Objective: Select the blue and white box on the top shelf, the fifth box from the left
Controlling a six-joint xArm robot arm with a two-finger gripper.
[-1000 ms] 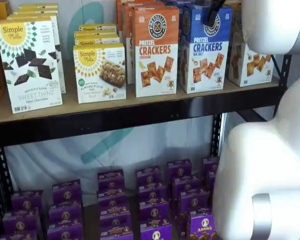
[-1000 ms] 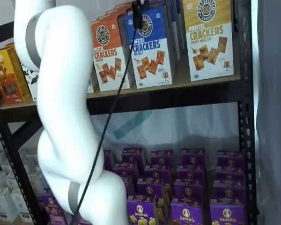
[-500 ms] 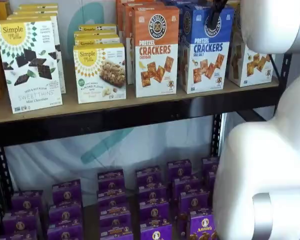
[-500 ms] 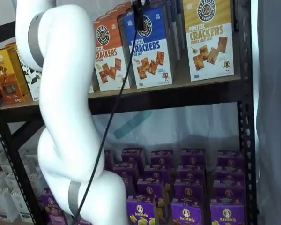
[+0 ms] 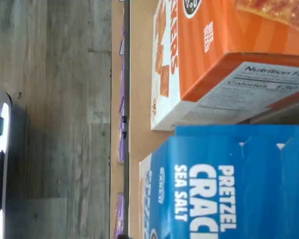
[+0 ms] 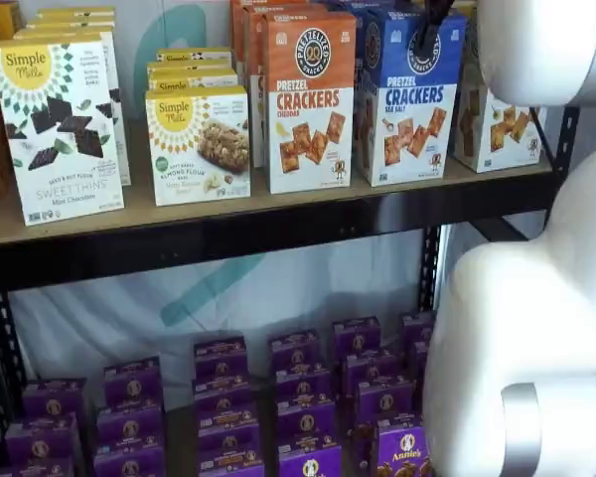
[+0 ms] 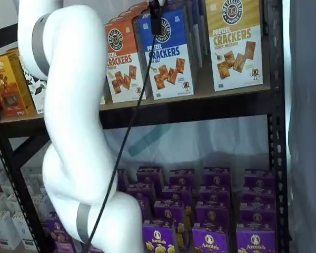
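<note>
The tall blue and white cardboard box [image 6: 409, 97] stands upright on the long light-brown board shelf [image 6: 228, 211], near its front edge. The black fingers [image 6: 434, 22] hang from above, right in front of the top of this box, in both shelf views. They show as one dark shape with a cable beside it, so I cannot tell if they are wide or narrow. Nothing seems to be held.

The box looks light and stiff, but thin card can dent if squeezed hard. Its printed skin looks smooth, so it may slip. A good place to hold looks like the two narrow sides near the top.

Room is tight. The same-sized orange cardboard box [image 6: 311, 99] stands just beside it on one side of the fingers, and a yellow-topped cracker box [image 7: 235, 43] stands on the other side with a small gap. More boxes stand behind. The open way out is forward, toward the arm, over the black front beam [image 6: 278, 231].
</note>
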